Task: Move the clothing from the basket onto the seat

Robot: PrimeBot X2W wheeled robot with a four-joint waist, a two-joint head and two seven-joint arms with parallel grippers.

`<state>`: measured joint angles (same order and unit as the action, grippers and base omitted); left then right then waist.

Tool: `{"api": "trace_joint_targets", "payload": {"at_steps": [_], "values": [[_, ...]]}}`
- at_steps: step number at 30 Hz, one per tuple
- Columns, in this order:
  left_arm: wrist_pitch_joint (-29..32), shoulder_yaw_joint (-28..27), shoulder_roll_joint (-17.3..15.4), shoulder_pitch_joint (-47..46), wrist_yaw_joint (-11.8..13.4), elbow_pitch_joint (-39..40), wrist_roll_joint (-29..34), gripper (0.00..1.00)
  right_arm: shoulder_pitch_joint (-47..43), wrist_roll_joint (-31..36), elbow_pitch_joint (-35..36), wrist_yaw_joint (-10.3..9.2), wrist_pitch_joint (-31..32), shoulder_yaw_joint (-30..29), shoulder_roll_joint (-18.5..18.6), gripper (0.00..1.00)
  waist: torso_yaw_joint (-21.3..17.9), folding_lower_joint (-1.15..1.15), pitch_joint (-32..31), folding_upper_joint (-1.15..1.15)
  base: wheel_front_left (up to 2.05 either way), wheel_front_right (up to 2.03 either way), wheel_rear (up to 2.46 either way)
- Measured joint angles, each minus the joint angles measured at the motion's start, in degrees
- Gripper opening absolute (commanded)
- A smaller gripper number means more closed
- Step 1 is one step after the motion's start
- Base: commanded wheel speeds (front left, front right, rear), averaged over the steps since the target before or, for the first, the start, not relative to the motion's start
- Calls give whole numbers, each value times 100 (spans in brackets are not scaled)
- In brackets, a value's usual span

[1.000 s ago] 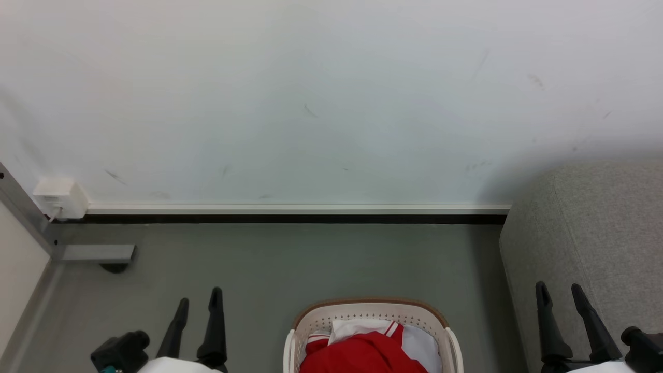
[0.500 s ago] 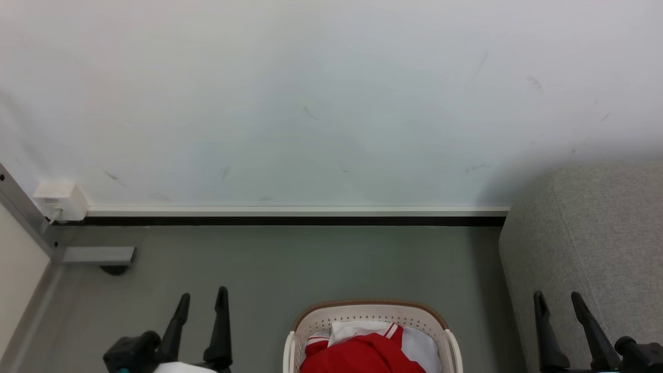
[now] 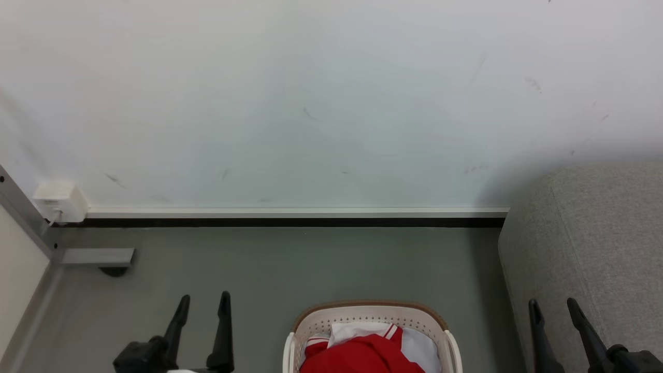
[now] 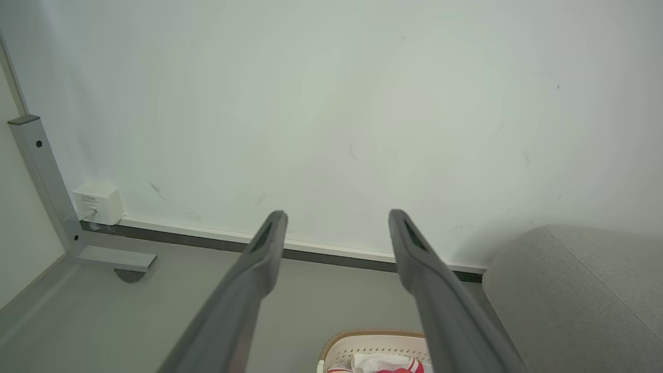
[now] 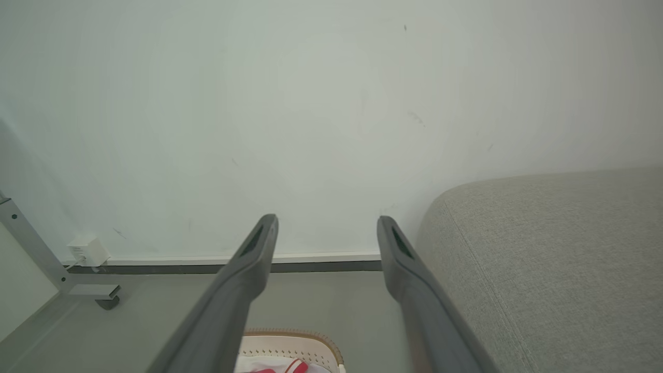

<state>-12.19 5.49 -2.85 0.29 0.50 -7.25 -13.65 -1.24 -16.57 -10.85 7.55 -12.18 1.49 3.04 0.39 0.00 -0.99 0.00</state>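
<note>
1. Red jersey cloth [image 3: 362,355] lies heaped in the basket [image 3: 370,310], with a white garment [image 3: 357,329] with striped trim behind it. The basket stands on the grey floor [image 3: 285,264], near the side of the seat [image 3: 595,243].
2. The left gripper [image 3: 204,296] hangs to the left of the basket and the right gripper [image 3: 552,301] hangs in front of the seat's side. On both, the fingers are spread apart and hold nothing, and neither touches the clothing.
3. The clothing is soft and piled, so a pinch may catch only a thin fold, which can slip out during the lift.
4. A deeper pinch may take two garments together, and the loose one can drop on the floor between basket and seat.
5. Fingers that come down off-centre can hit the brown rim or hook a hole in the wall. The basket looks light, so it may slide or tip.
6. The seat has rounded edges, so cloth released too near the edge can slide off.
7. The bottom of the head view cuts off the basket, so I cannot tell how deep the pile is.
</note>
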Motion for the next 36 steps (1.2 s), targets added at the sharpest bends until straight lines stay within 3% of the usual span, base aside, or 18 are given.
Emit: {"api": "trace_joint_targets", "payload": {"at_steps": [26,36], "values": [[-286,-62,7,135,-73,-138,973,100,-107,468,-194,0,-272,100,-14,100,-42,0,-35,0,0,0,0],[-293,-92,8,200,-103,-286,931,100,-112,432,-331,0,-287,97,-16,100,-122,0,-56,0,0,0,0]]}}
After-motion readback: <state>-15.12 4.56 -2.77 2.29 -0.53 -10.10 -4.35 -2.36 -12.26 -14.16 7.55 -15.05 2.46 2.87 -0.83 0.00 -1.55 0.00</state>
